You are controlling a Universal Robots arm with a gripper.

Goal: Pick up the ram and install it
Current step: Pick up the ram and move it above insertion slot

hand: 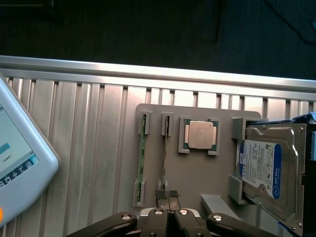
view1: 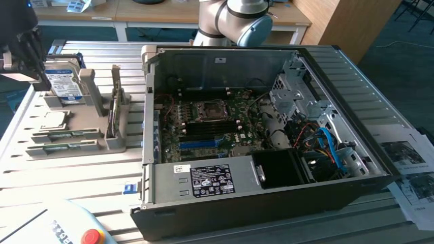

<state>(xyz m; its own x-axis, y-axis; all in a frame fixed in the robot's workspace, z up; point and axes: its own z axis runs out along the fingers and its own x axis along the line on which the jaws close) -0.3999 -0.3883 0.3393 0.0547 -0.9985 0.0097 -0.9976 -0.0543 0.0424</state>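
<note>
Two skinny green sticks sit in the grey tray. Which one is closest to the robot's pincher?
The ram stick beside the square silver chip: the gripper lines up with its end. The other green stick lies a slot farther away.

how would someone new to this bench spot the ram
Find the open computer case; on the exterior view's left of it sits a grey parts holder. The ram lies in its inner slot, right beside the silver chip. It is a thin green strip, unlike the square silver chip and boxy drive.
</note>
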